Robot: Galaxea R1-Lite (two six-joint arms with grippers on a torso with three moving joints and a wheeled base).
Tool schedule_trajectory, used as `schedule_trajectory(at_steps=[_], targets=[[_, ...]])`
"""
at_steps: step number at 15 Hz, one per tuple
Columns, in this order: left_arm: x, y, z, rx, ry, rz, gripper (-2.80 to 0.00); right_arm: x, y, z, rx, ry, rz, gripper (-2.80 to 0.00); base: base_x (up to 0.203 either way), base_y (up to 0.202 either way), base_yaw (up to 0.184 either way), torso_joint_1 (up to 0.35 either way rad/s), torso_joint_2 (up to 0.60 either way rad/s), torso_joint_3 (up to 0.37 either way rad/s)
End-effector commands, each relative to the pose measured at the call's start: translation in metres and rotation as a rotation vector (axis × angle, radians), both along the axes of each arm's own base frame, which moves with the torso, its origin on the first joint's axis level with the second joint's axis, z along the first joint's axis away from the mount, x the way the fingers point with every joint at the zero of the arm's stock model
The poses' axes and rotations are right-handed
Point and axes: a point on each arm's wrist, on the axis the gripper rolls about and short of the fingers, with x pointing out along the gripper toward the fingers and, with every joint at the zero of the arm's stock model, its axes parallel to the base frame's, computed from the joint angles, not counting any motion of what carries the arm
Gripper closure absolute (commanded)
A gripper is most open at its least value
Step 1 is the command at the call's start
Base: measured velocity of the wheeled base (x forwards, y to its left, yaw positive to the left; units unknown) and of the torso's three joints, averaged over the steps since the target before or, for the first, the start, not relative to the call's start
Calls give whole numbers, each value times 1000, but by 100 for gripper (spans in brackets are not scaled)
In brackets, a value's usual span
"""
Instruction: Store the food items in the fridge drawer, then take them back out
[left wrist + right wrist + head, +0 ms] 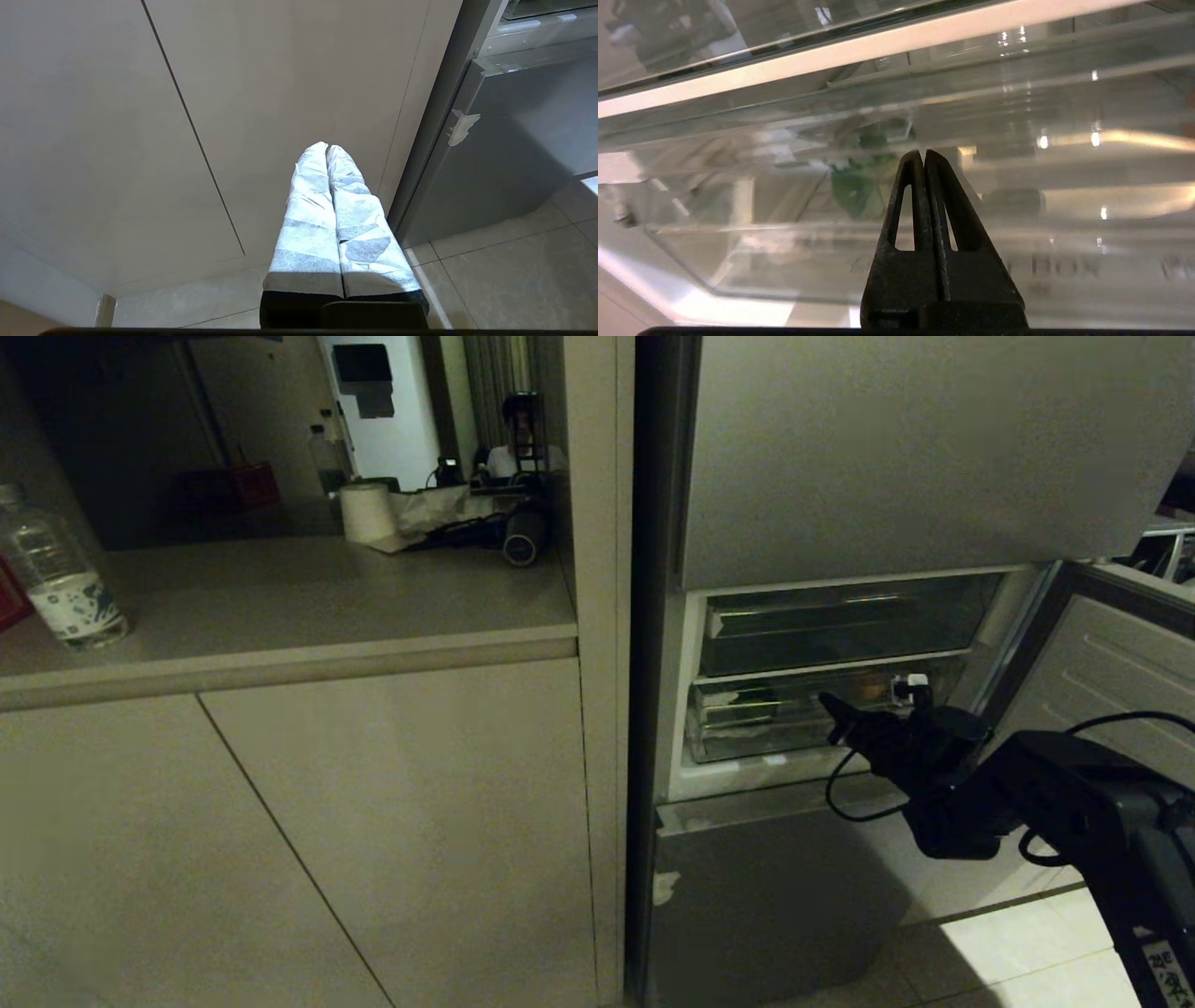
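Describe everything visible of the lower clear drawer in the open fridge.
The fridge drawer is a wide clear plastic bin under a second clear bin, in the open middle compartment. Its front looks glossy, with faint embossed lettering. Something green shows through the wall. The right gripper, fingers shut, points at its front; contact cannot be told.

Fridge drawer (775, 714): clear plastic, sat pushed in as the lower of two trays in the open fridge compartment. Green food item (857, 186) lay inside, seen blurred through its transparent front wall.
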Motion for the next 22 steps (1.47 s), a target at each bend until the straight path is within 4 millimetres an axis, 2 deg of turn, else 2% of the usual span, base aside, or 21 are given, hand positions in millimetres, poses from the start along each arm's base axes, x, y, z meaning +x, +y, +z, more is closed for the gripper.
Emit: schedule_trajectory(at_steps=[1, 3, 5, 9, 12, 16, 19, 22], targets=[[0, 0, 0, 0, 2, 0, 0, -23, -2, 7, 18, 38, -4, 0, 0, 0, 0, 0, 0, 0], [0, 0, 0, 0, 2, 0, 0, -59, -1, 16, 39, 134, -9, 0, 0, 0, 0, 0, 0, 0], [0, 0, 0, 0, 2, 0, 0, -105, -1, 36, 52, 216, -15, 0, 0, 0, 0, 0, 0, 0], [0, 0, 0, 0, 2, 0, 0, -204, 1, 103, 54, 206, -23, 0, 0, 0, 0, 0, 0, 0], [0, 0, 0, 0, 2, 0, 0, -267, 9, 140, 30, 113, -25, 0, 0, 0, 0, 0, 0, 0], [0, 0, 0, 0, 2, 0, 0, -345, 17, 151, -45, 17, -115, 0, 0, 0, 0, 0, 0, 0], [0, 0, 0, 0, 2, 0, 0, -382, 18, 164, -78, -81, -269, 0, 0, 0, 0, 0, 0, 0], [0, 0, 0, 0, 2, 0, 0, -405, 16, 163, -233, -100, -403, 0, 0, 0, 0, 0, 0, 0]])
